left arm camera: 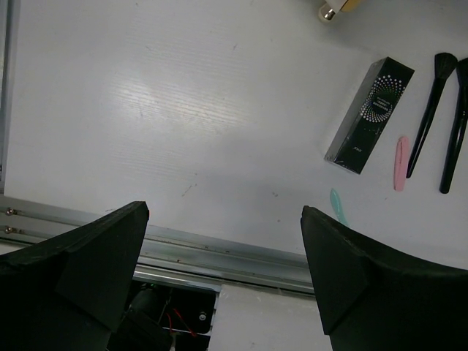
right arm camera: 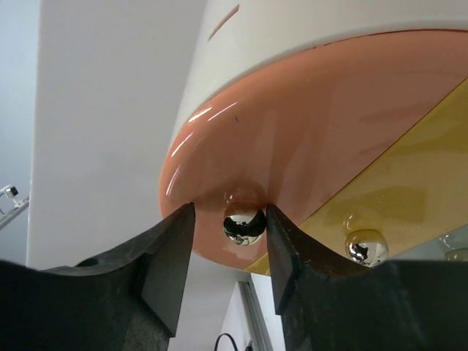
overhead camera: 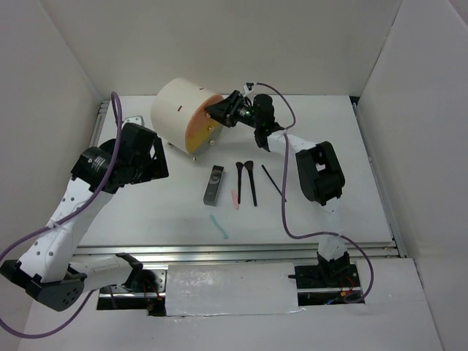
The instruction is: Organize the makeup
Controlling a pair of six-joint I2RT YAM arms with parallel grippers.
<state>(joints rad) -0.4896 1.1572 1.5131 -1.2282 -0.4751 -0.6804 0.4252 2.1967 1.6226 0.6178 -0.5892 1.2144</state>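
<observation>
Six makeup items lie loose on the white table point(overhead camera: 329, 146), all near of the cream cylindrical box point(overhead camera: 175, 110) and none of them held. There is one dark grey case point(overhead camera: 213, 183) at the left of the group. One short pink stick point(overhead camera: 235, 199) lies just right of the case's near end. Two black brushes come next, the left brush point(overhead camera: 240, 178) and the right brush point(overhead camera: 251, 183), side by side with their flared tips pointing far. One thin black stick point(overhead camera: 273, 181) lies angled at the right. One short teal stick point(overhead camera: 219, 225) lies apart from the rest, nearer the table's near edge.

The box lies on its side at the far left-centre, its orange front point(overhead camera: 203, 130) turned toward the right. Two shiny ball knobs show on that front in the right wrist view.

The right gripper point(right arm camera: 229, 219) is up against the orange front, with its fingers straddling one ball knob point(right arm camera: 243, 223). One finger sits close against the knob and a gap shows beside the other, so it is not pinching. The left gripper point(left arm camera: 225, 219) hangs over bare table left of the makeup, with its fingers spread wide and nothing between them.
</observation>
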